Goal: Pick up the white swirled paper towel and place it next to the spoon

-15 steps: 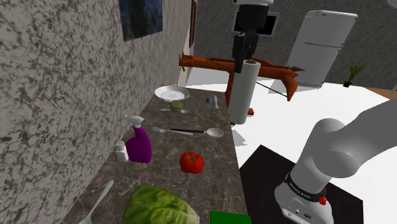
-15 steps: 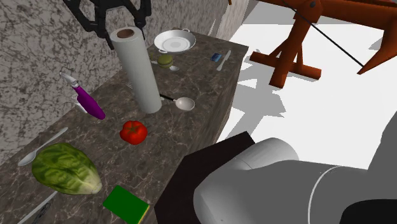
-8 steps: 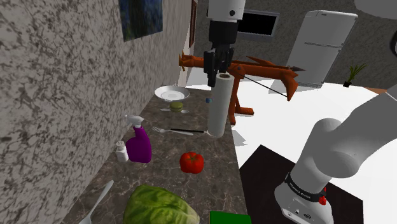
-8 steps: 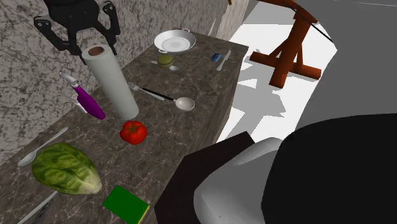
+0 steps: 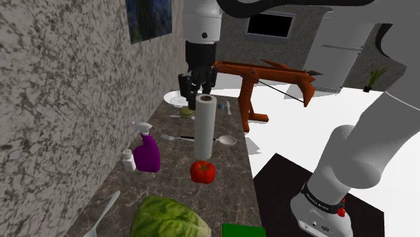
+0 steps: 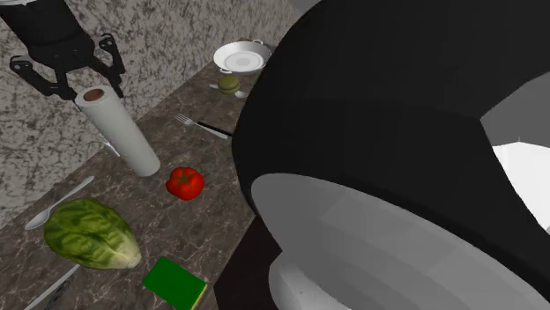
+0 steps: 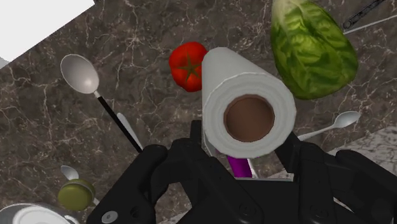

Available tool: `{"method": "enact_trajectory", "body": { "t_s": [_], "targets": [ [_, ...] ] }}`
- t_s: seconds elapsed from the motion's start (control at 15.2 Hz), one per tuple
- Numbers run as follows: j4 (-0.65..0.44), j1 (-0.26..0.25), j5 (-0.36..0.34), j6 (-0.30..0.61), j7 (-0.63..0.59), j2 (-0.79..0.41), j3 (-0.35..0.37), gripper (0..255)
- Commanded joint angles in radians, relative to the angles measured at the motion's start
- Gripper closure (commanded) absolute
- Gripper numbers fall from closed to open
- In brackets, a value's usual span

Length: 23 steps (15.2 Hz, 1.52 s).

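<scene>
Gripper and paper towel roll over the counter. The black gripper point(image 5: 196, 89) points straight down above the dark marbled counter point(image 5: 171, 180). Its two fingers point(image 7: 167, 170) stand on opposite sides of the upper end of the white paper towel roll point(image 5: 204, 126) and pinch it there. The roll's brown core point(image 7: 249, 118) lies midway between the jaws. The roll hangs upright below the hand, and its lower end comes down just beside the red tomato point(image 5: 202, 172). Whether that end touches the counter cannot be told. In the shoulder view the roll crosses the dark handle of the spoon point(image 5: 227, 140), whose bowl shows just to that view's right. A fork point(image 5: 175, 138) lies on the other side. A purple spray bottle point(image 5: 147, 152) stands near the wall, and a lettuce point(image 5: 168, 219) lies beyond the tomato.
</scene>
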<state>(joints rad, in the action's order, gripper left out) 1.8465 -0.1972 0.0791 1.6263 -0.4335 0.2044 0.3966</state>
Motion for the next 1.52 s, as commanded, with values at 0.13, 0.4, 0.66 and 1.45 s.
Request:
{"method": "enact_trajectory", "body": {
  "t_s": [0.13,0.4,0.66,1.45],
  "targets": [
    [-0.085,-0.018,-0.05,0.054,-0.078,-0.146,0.05,255],
    [-0.186,-0.053,-0.117,0.087,-0.158,-0.297,0.085,255],
    [-0.317,-0.107,-0.193,0.098,-0.23,-0.459,0.101,255],
    [-0.374,-0.169,-0.269,0.19,-0.29,-0.626,0.091,255]
  ]
}}
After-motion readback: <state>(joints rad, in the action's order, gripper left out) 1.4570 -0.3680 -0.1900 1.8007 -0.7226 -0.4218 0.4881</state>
